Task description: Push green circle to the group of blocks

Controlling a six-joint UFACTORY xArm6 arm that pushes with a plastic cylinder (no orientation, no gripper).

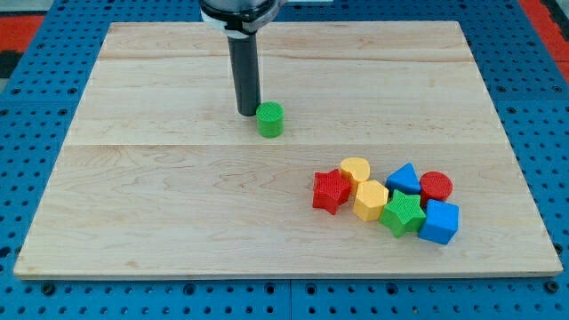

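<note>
The green circle (pixel 270 119) stands near the middle of the wooden board, above and left of the group. My tip (pixel 248 112) touches its upper-left side. The group lies at the lower right: a red star (pixel 328 191), a yellow heart (pixel 355 170), a yellow hexagon (pixel 370 201), a green star (pixel 403 212), a blue triangle (pixel 404 178), a red circle (pixel 436 186) and a blue cube (pixel 439 222), all packed close together.
The wooden board (pixel 160 204) lies on a blue pegboard table (pixel 551 107). The arm's grey body (pixel 238 9) shows at the view's top above the rod.
</note>
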